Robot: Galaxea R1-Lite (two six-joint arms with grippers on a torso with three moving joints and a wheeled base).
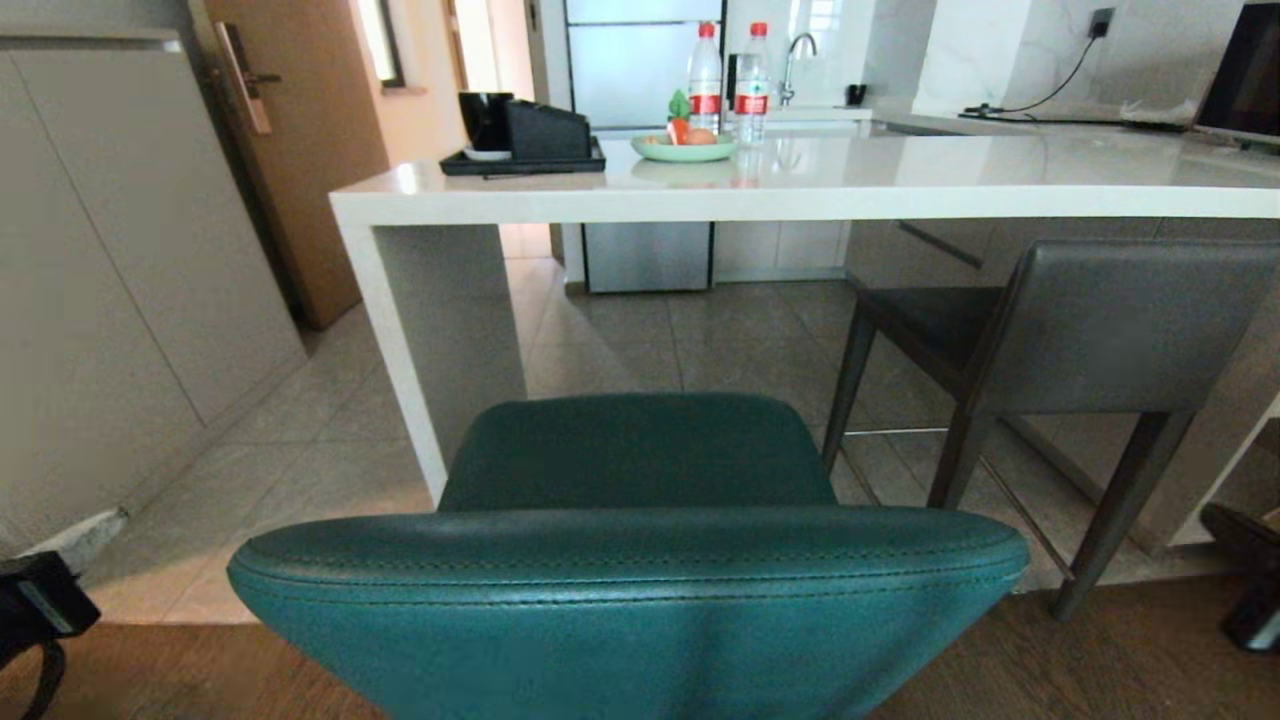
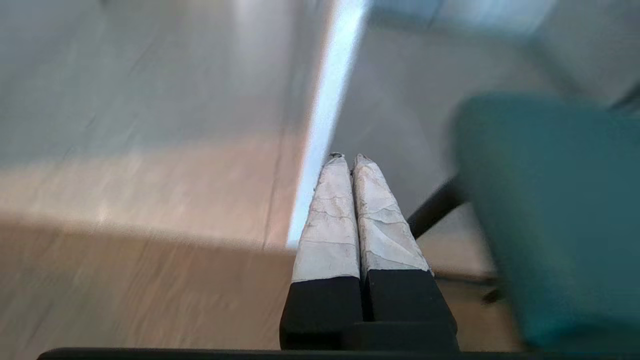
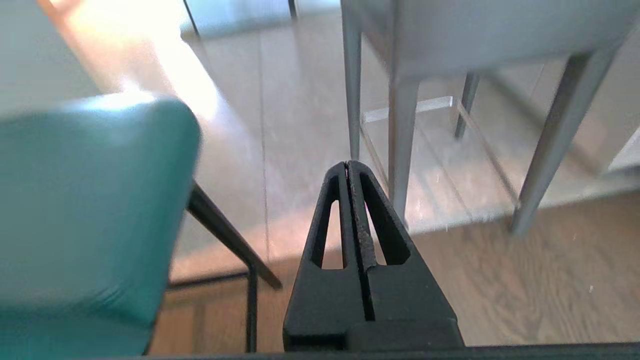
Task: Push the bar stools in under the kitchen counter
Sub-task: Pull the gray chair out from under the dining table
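The left gripper [image 2: 348, 159] and right gripper [image 3: 348, 165] both have fingers pressed together, holding nothing, low on either side of the teal stool [image 1: 630, 520]. This stool stands before the kitchen counter [image 1: 800, 185], not under it; the grey stool [image 1: 1080, 340] sits partly under, to the right.

This is a kitchen in a home. A long white bench [image 1: 900, 190] holds water bottles [image 1: 705, 80] and a plate of fruit [image 1: 684, 148]. A tap [image 1: 797, 62] and a fridge [image 1: 640, 70] stand behind it.
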